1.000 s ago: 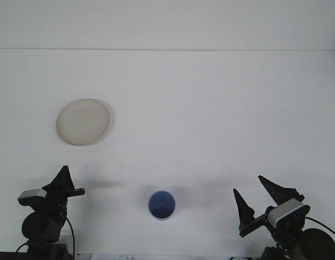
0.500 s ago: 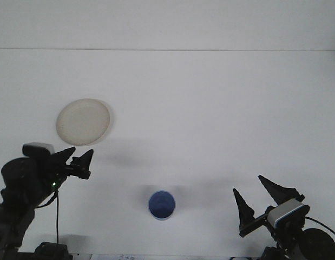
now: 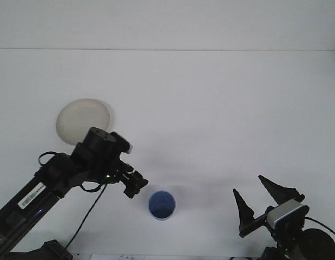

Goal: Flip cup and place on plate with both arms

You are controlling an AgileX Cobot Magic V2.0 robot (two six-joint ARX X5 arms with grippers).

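Two arms share this job, and the step in hand looks like the reach for the cup [image 3: 162,205]. Up and left of the cup, the plate [image 3: 80,118] lies partly hidden behind the left arm, which stretches down toward the cup. Its left gripper [image 3: 133,184] hangs just left of the rim; its fingers are parted. The cup stands mouth-up on the counter [image 3: 221,119]. Next comes a closing descent onto the rim. Well right of the cup, the right gripper [image 3: 259,203] waits above the counter, fingers spread wide.
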